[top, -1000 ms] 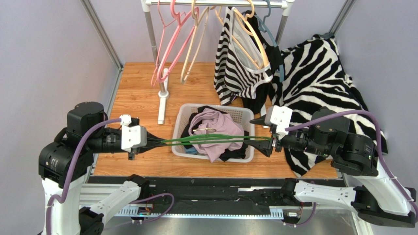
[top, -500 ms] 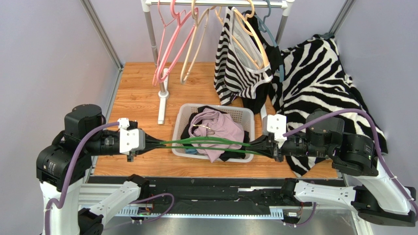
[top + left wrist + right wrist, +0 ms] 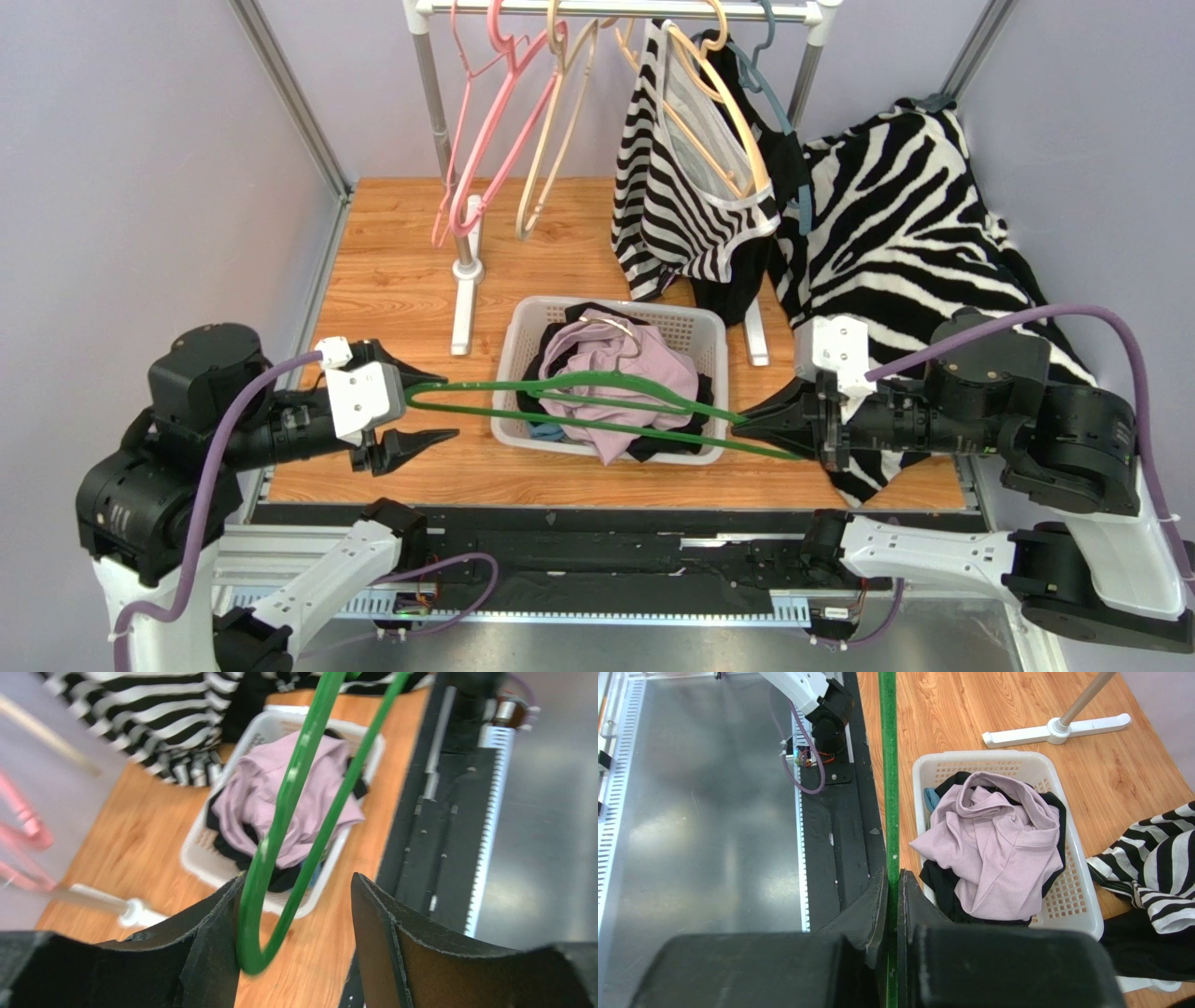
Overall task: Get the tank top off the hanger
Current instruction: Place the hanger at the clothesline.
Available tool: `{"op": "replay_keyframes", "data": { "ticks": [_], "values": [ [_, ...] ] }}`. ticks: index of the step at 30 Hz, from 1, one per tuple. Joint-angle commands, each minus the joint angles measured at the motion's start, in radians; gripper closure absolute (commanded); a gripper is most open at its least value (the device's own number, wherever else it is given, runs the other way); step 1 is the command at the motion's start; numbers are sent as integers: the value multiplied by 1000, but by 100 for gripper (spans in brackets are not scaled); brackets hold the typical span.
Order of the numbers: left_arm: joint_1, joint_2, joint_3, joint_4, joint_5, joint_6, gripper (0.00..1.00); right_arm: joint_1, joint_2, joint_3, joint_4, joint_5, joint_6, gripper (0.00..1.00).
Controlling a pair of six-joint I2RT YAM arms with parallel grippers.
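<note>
While right fingers clench green hanger above basket, left fingers spread, rack behind.

Bright, even light; blurred left-wrist view

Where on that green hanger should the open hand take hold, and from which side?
Probably the rounded bend at its left end, approached from the left along its length. The green hanger lies level over the basket, the right hand clamps its far end, and that narrow bend sits between the left hand's open fingers.
</note>
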Motion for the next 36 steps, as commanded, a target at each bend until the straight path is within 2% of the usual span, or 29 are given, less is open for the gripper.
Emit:
{"op": "replay_keyframes", "data": {
  "ticks": [1, 4, 5, 6, 9, 12, 16, 20, 26, 31, 36],
  "values": [
    [-4, -44, 8, 136, -286, -158, 37, 0, 9, 85, -16, 27, 60, 100],
    [-4, -43, 10, 204, -462, -197, 32, -2, 19, 124, -55, 62, 89, 100],
    [-4, -38, 5, 215, -559, -203, 25, -2, 17, 132, -66, 99, 100, 100],
    [-4, -32, 0, 225, -616, -206, 6, -2, 19, 141, -71, 122, 113, 100],
    [-4, 5, -13, 216, -760, -201, 5, -2, 9, 186, -69, 251, 172, 100],
    [-3, 26, -24, 164, -756, -203, 4, -2, 19, 213, -59, 390, 219, 100],
    [-3, -50, -108, 225, -699, -197, 4, -2, 63, 215, -36, 506, 236, 100],
    [-3, -73, -115, 202, -627, -195, 3, -2, 165, 278, -17, 656, 244, 100],
    [-3, -93, -130, 199, -625, -186, 3, -8, 314, 400, 50, 857, 212, 100],
    [-3, -115, -130, 182, -604, -178, 2, -63, 478, 555, 53, 854, 195, 100],
    [-3, -139, -138, 167, -604, -165, 2, -106, 531, 588, 67, 782, 216, 100]
  ]
}}
